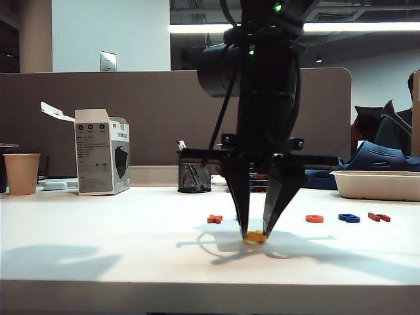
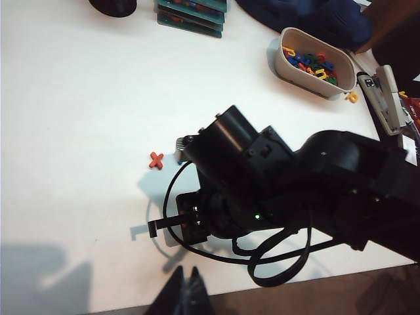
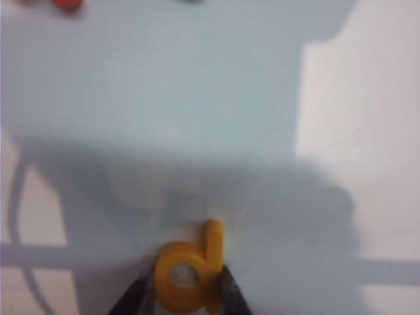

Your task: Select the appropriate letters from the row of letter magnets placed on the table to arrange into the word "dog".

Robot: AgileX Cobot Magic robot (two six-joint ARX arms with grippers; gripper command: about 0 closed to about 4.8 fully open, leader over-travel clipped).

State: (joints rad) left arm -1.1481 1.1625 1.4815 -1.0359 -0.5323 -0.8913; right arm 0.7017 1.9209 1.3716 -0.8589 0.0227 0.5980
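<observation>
Right pincer (image 1: 254,235) clamped on yellow d (image 1: 255,237), low centre on worktop (image 1: 98,230). Left pincer (image 2: 185,298) at bottom edge, seemingly closed, empty. O (image 1: 314,218), g (image 1: 348,218) remaining in row at right; word barely begun.

I see the right gripper (image 1: 254,234) at mid-table, fingertips either side of the "d" (image 1: 255,237), which sits on the table (image 1: 98,223) ahead of the row. Behind it, the x-shaped piece (image 1: 214,218) lies left; the "o" (image 1: 314,218), "g" (image 1: 348,217) and last piece (image 1: 378,216) run rightward. The left gripper (image 2: 186,296) hangs over the table's front edge.
</observation>
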